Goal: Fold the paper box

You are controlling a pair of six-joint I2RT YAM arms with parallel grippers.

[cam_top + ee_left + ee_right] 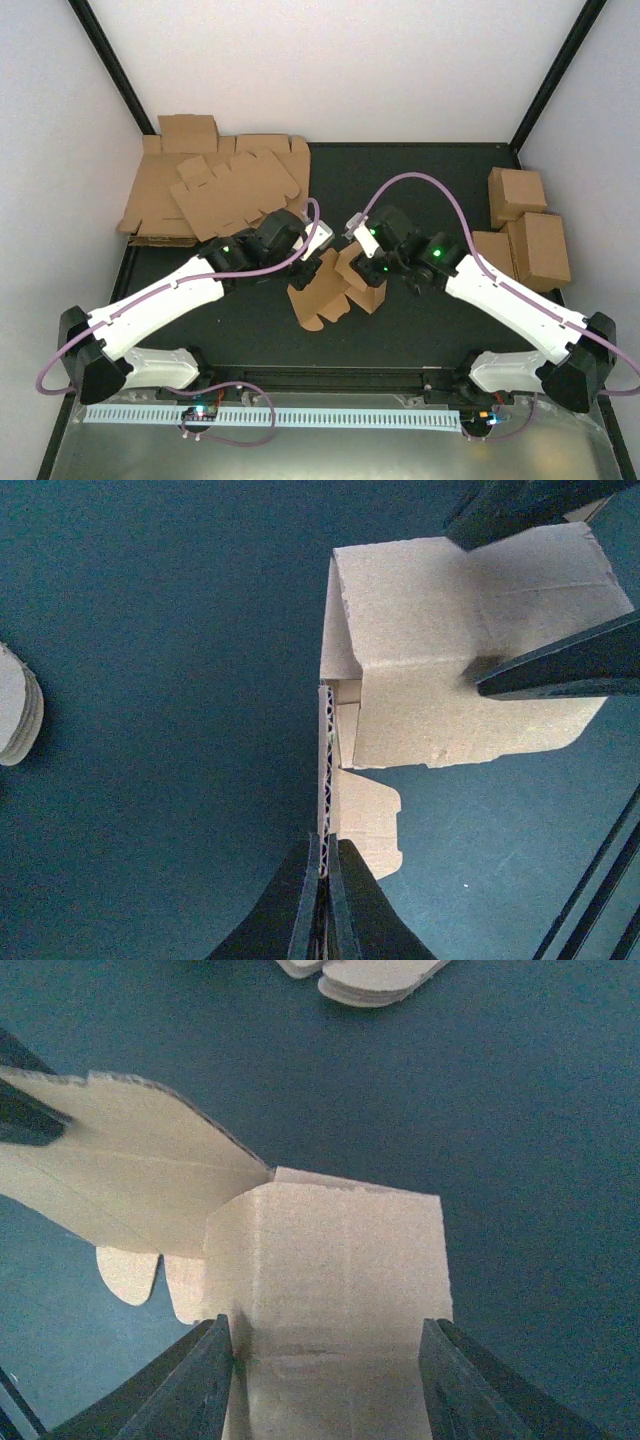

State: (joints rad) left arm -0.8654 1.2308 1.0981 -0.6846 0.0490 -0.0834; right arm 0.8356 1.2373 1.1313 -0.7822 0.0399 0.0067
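— Left claw [322,852] first: closed or not?
— Closed. Pinched flat on a thin corrugated edge of the paper box [440,630], with no gap to be seen between the jaws.
— And the right claw [328,1330]?
— Spread apart, astride one panel of the same box. Seen from its own wrist, filled right across with cardboard, touching both fingers [200,1385]. Not gripping that panel yet, though.
— Backed up by another view?
— By the left wrist view, yes: two dark fingers across the upper right part of the box, one along the top edge, the other lying over the face lower down.
— Whereabouts of the box?
— Above the middle of the dark table [430,180], between the two arms, toward the near side. Reached from both near corners by the white arms, the claws meeting at it from left and right. Partly folded: one wall raised, a wide flap sticking out to the left in the right wrist view, rounded tabs loose beneath it.
— Resting on the table or lifted clear?
— Cannot tell from these views.
— Anything else about?
— A thick stack of flat blanks [215,190] in the far left corner, well apart from the box, with its rounded edges just showing at the margin of both wrist views. A group of folded boxes [525,225] by the right edge, likewise well apart.
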